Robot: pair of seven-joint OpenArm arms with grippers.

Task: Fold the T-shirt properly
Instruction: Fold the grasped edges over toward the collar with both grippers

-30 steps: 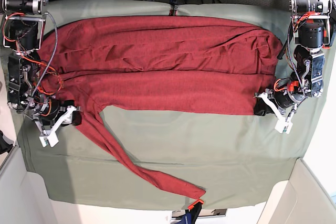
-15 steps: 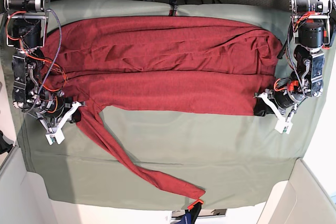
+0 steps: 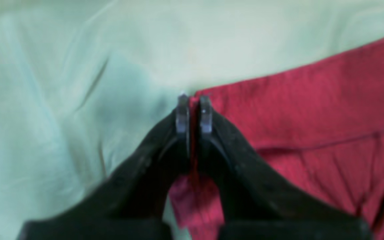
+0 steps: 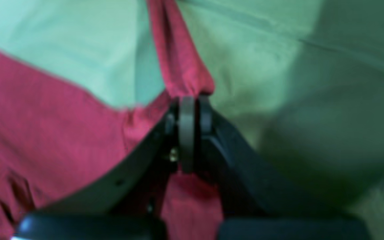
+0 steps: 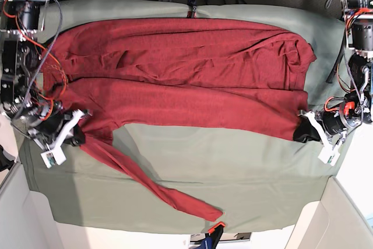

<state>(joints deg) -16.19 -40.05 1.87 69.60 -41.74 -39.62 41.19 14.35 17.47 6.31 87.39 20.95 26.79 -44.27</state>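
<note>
Clamping soft, dark-red knit shirt (image 5: 204,106) in black, narrow-tipped left gripper (image 3: 193,113) and right gripper (image 4: 195,115), probably starting another fold; next needing even lifting.

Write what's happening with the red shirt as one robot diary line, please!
left gripper: shut on T-shirt | right gripper: shut on T-shirt | sleeve: trailing loose
</note>
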